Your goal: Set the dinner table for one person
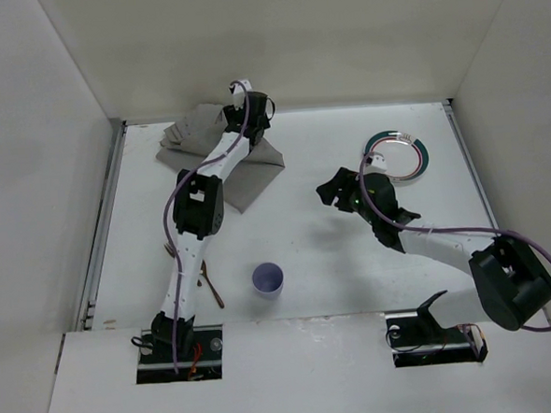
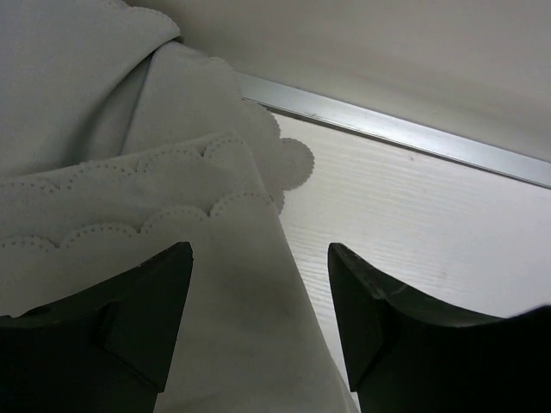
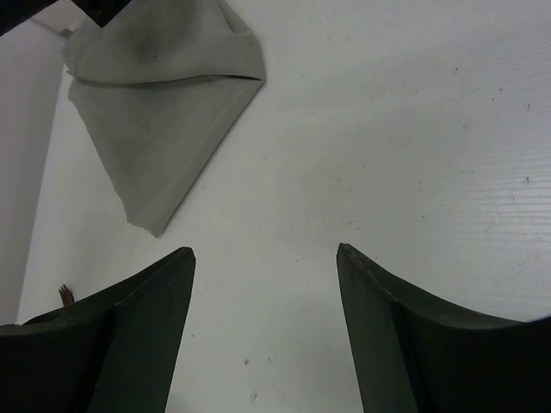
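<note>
The left gripper (image 2: 258, 258) and right gripper (image 3: 265, 258) are held apart. The crumpled placemat (image 2: 129, 198) is probably to be pinched next and laid flat.

The dinner table (image 1: 325, 250) is a broad, flat rectangle of matte white, lying level. White panels (image 1: 293, 37) wall its left, far and right sides, a thin metal strip (image 2: 387, 129) running along where they meet. Close up, its surface shows fine grain lines and a few dark specks.
</note>
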Motion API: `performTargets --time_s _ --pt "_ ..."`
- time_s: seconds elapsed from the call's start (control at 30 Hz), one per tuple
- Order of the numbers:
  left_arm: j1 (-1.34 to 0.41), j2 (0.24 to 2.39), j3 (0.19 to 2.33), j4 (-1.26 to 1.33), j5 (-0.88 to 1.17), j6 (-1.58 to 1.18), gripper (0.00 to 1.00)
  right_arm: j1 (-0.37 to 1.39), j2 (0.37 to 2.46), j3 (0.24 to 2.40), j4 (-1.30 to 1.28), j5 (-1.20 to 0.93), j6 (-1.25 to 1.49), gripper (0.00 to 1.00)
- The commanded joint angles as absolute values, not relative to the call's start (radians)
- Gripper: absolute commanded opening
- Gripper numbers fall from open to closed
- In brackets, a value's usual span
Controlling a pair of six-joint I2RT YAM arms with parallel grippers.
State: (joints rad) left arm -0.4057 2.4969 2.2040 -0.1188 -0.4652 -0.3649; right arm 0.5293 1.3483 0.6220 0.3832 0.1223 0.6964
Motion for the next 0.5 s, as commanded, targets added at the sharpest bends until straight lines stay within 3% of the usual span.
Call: performTargets --time_s 0.0,0.17,0.33,0.47 --pt "-0.4 2.522 2.31 -0.17 -0.486 -0.325 0.62 0.548 1.347 0.649 0.434 0.112 0.687 0.73" --pt "-0.393 2.582 2.365 -0.175 -0.502 -0.313 0.62 0.55 1.365 0.658 0.431 0.1 0.686 0.75" --pt "-0.383 2.655 2.433 -0.17 -0.528 -0.273 0.55 0.55 1.385 0.664 0.431 0.091 0.695 0.75" --pt "-0.37 2.68 2.451 -0.146 -0.515 -0.281 0.41 0.564 1.388 0.667 0.44 0.084 0.698 0.76"
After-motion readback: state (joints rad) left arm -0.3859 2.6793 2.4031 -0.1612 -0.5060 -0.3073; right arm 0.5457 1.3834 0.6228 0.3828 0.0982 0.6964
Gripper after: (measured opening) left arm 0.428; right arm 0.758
